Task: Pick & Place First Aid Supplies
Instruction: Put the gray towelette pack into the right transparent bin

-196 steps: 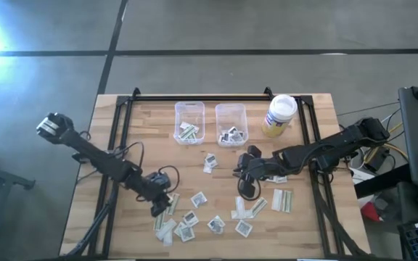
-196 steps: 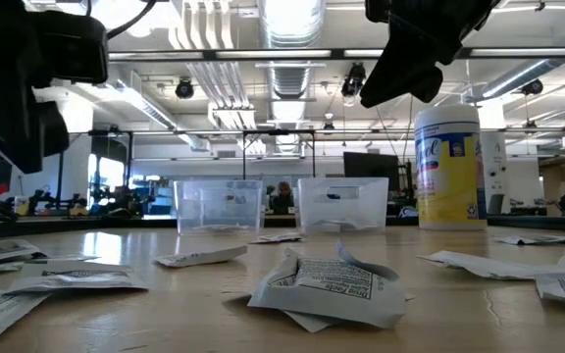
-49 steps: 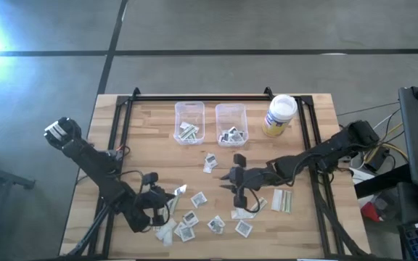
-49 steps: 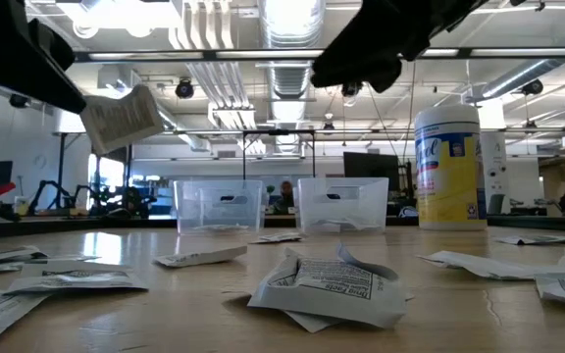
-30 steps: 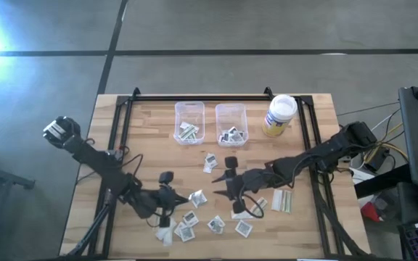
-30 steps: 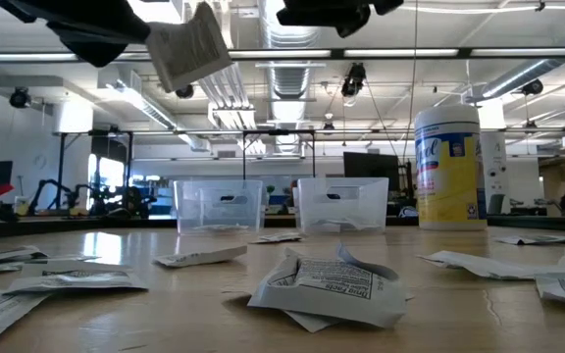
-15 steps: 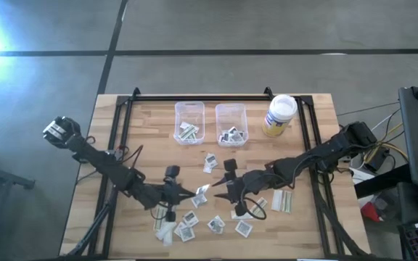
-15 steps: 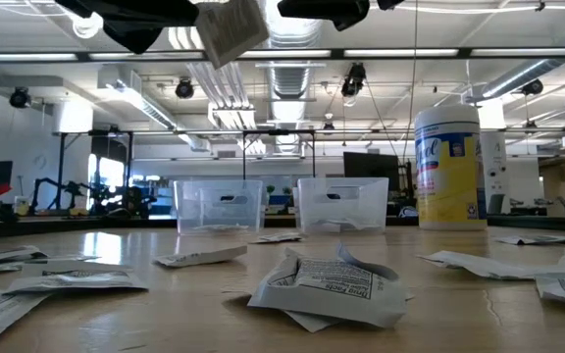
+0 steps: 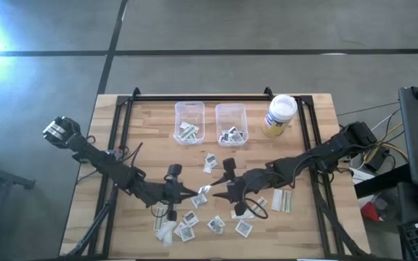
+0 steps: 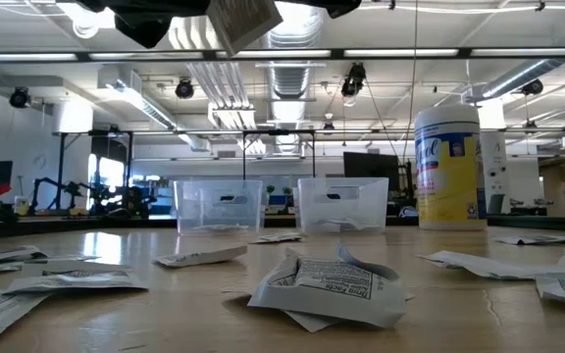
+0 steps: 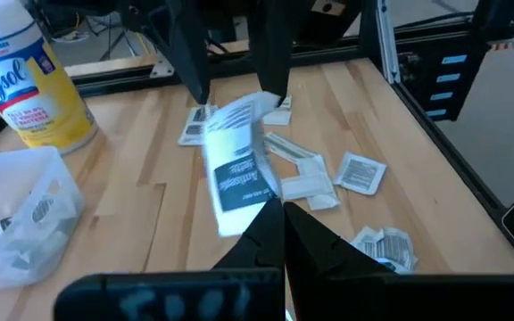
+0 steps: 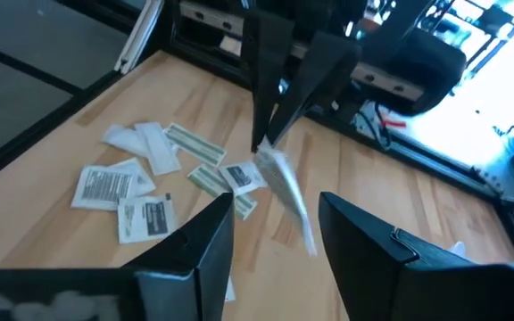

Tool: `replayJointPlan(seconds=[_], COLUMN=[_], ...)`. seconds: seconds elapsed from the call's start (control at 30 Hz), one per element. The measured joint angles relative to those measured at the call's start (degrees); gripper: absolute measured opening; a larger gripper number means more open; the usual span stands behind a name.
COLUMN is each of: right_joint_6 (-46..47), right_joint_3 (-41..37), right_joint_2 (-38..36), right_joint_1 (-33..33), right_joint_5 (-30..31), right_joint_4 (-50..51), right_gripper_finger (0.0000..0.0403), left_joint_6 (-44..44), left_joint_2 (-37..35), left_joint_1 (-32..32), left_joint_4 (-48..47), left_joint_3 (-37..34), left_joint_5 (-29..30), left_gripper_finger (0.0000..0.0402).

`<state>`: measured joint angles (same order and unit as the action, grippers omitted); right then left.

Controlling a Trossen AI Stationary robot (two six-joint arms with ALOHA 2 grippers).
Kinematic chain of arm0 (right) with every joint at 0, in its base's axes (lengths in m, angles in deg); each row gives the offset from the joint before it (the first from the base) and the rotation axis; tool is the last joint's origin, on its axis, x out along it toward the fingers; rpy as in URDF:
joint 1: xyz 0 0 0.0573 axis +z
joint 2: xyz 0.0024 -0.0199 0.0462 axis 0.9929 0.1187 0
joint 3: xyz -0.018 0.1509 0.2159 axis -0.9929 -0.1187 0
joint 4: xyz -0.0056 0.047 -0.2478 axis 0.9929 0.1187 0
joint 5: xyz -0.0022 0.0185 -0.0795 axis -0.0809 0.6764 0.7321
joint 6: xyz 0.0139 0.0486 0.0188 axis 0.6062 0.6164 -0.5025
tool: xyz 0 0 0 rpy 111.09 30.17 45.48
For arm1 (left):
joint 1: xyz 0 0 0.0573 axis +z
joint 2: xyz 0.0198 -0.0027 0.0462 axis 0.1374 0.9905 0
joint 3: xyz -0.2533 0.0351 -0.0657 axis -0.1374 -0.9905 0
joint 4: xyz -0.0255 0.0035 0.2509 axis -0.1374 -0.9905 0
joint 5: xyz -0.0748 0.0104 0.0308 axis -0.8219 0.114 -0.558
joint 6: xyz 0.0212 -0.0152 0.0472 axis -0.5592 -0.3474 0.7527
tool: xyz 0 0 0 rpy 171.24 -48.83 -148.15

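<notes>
My left gripper (image 9: 196,193) hangs over the table's middle, shut on a white first aid packet with dark print (image 11: 239,174), which also shows at the top of the low view (image 10: 243,22). My right gripper (image 12: 275,241) faces it from the table's right, open. Its two fingers (image 11: 190,62) stand on either side of the packet's free end without touching it. Several more first aid supplies (image 9: 194,217) lie flat on the wood below and toward the near edge. My left gripper pinches one end of the packet (image 11: 244,212) between its two shut fingertips. The fingers come almost level from the table's left. The packet sticks out ahead of them, tilted and lifted clear of the table, its free end (image 12: 300,223) toward the right gripper.
Two clear bins (image 9: 189,122) (image 9: 231,123) holding a few packets stand at the far middle, with a white-lidded yellowish jar (image 9: 279,114) to their right. Pale strips (image 9: 281,199) lie under the right arm. Black rails (image 9: 122,145) run along both sides of the table.
My left gripper has carried the packet toward the table's right and up, closing on the right gripper. The packet has been pinched and lifted clear of the table. My right gripper has moved up and toward the table's middle, and opened.
</notes>
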<state>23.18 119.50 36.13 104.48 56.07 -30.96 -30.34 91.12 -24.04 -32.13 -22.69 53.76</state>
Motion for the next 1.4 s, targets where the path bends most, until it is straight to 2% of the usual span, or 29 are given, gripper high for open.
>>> replayJointPlan(seconds=[0.47,0.6,0.97,1.4], right_joint_6=[1.5,1.6,3.1,6.0], right_joint_3=[0.0,0.0,0.0,0.0], right_joint_2=[0.0,0.0,0.0,0.0], right_joint_1=[-2.0,-2.0,-2.0,-2.0], right_joint_5=[-0.1,-0.3,-3.8,-3.1], right_joint_4=[-0.8,-0.8,-0.7,1.5], right_gripper_finger=[0.0166,0.0140,0.0014,0.0009], left_joint_6=[5.2,5.5,5.4,5.6], left_joint_2=[0.0,0.0,0.0,0.0], left_joint_1=[0.4,0.6,0.8,0.9], left_joint_4=[4.4,4.9,4.9,4.7], left_joint_3=[0.1,0.1,0.1,0.1], left_joint_5=[-0.9,-0.9,-0.8,-0.7], left_gripper_finger=[0.0000,0.0000,0.0000,0.0000])
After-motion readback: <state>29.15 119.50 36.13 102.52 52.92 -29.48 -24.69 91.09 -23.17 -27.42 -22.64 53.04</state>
